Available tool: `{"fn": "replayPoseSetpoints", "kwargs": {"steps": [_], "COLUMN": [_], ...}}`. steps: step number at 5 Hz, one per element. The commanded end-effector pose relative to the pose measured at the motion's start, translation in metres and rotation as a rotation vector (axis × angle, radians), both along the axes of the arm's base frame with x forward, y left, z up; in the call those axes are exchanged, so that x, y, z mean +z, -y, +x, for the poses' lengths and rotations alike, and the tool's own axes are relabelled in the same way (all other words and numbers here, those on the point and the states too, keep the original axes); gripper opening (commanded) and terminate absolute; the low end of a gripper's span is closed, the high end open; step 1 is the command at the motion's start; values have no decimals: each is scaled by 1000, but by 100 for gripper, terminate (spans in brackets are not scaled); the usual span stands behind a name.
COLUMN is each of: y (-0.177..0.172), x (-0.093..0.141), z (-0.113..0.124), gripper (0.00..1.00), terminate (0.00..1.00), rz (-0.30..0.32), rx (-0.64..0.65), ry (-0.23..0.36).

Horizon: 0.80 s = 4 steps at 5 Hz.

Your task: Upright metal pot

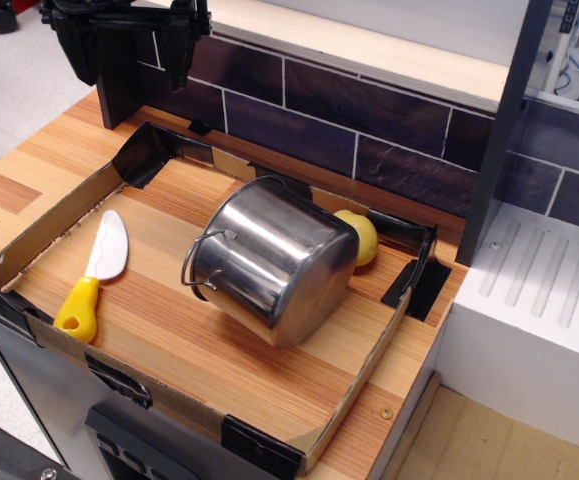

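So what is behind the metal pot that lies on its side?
Behind the metal pot a yellow potato shows, partly covered by the pot's base. Whether they touch cannot be seen. The cardboard wall runs behind both.

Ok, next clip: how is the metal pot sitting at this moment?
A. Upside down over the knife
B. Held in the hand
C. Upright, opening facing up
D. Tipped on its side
D: the metal pot lies tilted on its side against the yellow potato, while the hand is up at the back, away from it.
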<state>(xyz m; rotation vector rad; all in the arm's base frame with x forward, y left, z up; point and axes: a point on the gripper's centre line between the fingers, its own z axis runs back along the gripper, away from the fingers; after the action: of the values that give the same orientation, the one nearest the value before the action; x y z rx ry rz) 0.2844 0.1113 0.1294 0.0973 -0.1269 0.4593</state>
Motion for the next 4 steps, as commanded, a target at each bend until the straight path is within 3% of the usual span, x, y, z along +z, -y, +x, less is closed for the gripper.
{"fn": "replayPoseSetpoints", "kwargs": {"steps": [1, 2, 3, 4], "y": [0, 5, 11, 23], "x": [0, 8, 14, 17], "z": [0, 2, 1, -7], "gripper": [100, 100, 100, 100], "terminate": [0, 0, 0, 0], "rz": [0, 15, -28, -112], "rx": [0, -160, -347, -598], "ry": [0, -16, -4, 17]}}
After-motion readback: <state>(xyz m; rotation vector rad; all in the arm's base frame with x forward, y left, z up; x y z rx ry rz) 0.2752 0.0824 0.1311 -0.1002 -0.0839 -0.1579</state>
